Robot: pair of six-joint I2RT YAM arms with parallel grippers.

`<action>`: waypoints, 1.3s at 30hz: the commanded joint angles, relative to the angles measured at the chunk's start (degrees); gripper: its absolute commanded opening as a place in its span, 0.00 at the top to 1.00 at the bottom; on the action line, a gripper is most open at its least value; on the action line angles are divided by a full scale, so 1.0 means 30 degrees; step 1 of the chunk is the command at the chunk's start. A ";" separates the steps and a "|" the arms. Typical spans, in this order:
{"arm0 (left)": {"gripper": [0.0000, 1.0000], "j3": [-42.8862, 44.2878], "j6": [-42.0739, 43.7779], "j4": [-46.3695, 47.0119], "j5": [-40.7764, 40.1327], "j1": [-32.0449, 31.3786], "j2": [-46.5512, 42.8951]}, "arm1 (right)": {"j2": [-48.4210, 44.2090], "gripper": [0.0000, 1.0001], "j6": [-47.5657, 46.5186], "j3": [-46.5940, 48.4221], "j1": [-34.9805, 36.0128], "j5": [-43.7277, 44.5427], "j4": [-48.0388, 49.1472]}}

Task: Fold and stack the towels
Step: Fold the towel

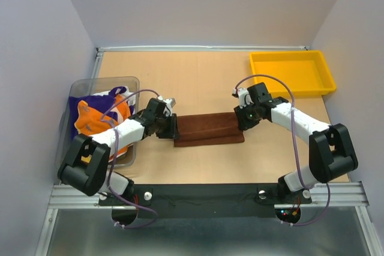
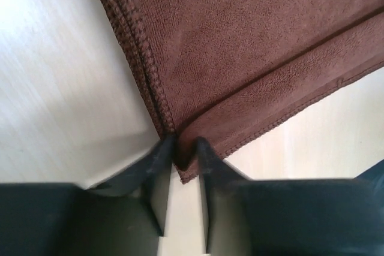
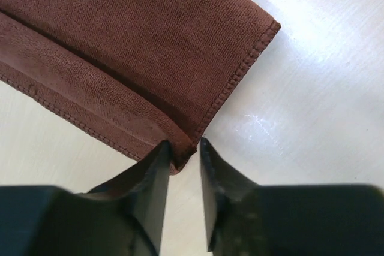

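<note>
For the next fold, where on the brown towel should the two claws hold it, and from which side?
Probably at the two near corners of the brown towel, one at each short end. It lies flat as a long folded strip, so its layered edges are thin enough to pinch. The left claw comes from the left end and the right claw from the right; both already straddle a corner.

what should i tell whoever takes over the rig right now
Left gripper: jaws shut on the near left corner of the brown towel.
Right gripper: jaws shut on the towel's near right corner.
The brown towel lies folded into a long strip at the middle of the table, between the two arms.
The other towels, orange and purple, sit bunched in the clear bin on the left. The yellow tray at far right holds nothing.
Done: brown towel partly folded. Left: finish its fold, then fold and stack the rest.
</note>
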 commanded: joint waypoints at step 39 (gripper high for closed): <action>0.43 -0.2382 -0.4615 0.2969 -0.6294 0.0102 -0.3368 | -0.5427 0.48 1.0351 -0.4768 -0.0013 0.5893 0.4983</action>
